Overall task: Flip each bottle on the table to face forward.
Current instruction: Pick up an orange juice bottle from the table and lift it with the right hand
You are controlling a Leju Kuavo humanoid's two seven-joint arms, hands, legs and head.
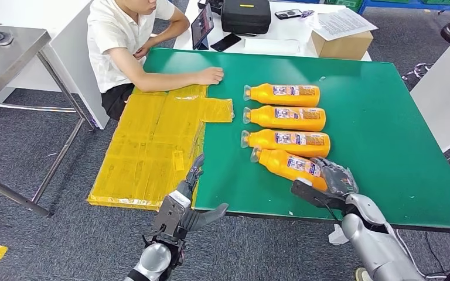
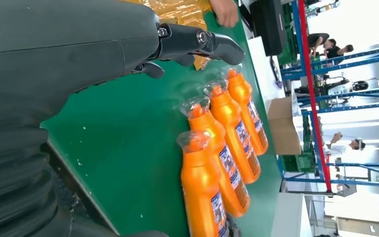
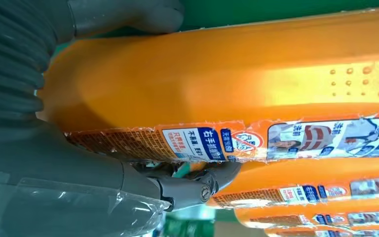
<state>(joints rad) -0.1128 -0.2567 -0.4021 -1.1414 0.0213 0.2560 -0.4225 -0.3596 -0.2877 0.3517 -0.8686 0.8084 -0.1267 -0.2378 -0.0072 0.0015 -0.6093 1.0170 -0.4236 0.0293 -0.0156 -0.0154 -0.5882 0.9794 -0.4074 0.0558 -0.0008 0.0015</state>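
Note:
Several orange bottles lie on their sides in a column on the green table [image 1: 381, 134], clear caps pointing left. The nearest bottle [image 1: 290, 166] [image 3: 237, 94] lies slightly askew, and my right hand [image 1: 334, 178] grips its base end, thumb on one side and fingers [image 3: 197, 185] on the other. Beyond it lie the third bottle [image 1: 287, 141], the second [image 1: 286, 117] and the farthest [image 1: 283, 94]. My left hand [image 1: 188, 206] hangs off the table's near-left corner, fingers [image 2: 202, 42] spread, holding nothing. The left wrist view shows the bottle row [image 2: 222, 143] caps-first.
A yellow taped sheet [image 1: 152, 140] covers the table's left part and hangs over its edge. A seated person rests a hand [image 1: 211, 75] on the table near it. A white table behind holds a black case [image 1: 245, 15], tablet and cardboard box [image 1: 343, 42].

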